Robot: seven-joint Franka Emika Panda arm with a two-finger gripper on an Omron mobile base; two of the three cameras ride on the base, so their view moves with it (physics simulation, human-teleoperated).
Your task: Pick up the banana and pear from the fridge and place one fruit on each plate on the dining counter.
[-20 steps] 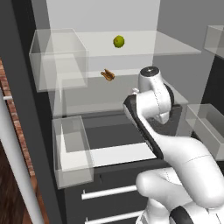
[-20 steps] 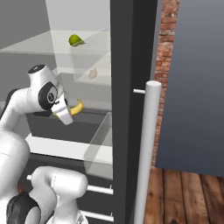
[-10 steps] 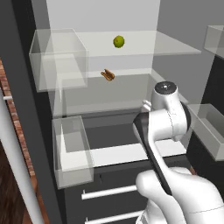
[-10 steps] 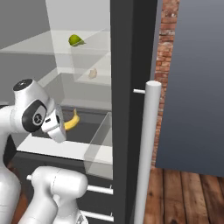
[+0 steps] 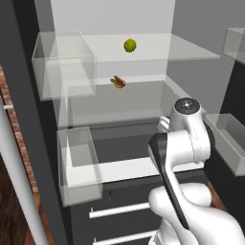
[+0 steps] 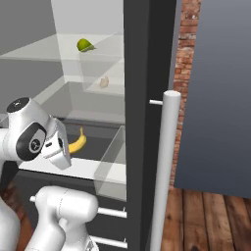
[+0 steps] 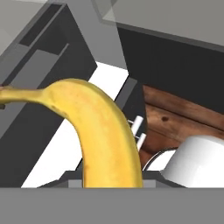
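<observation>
Two fruits appear against the open fridge (image 5: 119, 19), a tall dark-grey cabinet with a white interior, glass shelves (image 5: 158, 48) and clear bins (image 5: 62, 64). Its door edge carries a long silver vertical handle (image 6: 164, 166), seen at the right of the right base view beside a strip of brick wall (image 6: 188, 29). Wooden floor (image 6: 211, 215) lies below the door. Two silver drawer bars (image 5: 122, 209) cross the dark lower front of the fridge.

White arm (image 5: 186, 143): raised in front of the lower shelves, with the hand drawn to the near side of the cabinet opening.

Banana (image 7: 103, 131): curved and bright yellow, it rises from between the fingers in the hand view; the fingers are pinched on its lower end. In the right base view the banana (image 6: 78, 143) juts out beside the hand, level with the dark shelf above the drawers and clear of any surface.

Pear (image 5: 129, 45): roundish, yellow-green, resting on the upper glass shelf toward the back, well apart from the arm.

Brown lumpy food item (image 5: 117, 82): on the shelf below the pear, slightly to its left in the left base view.
</observation>
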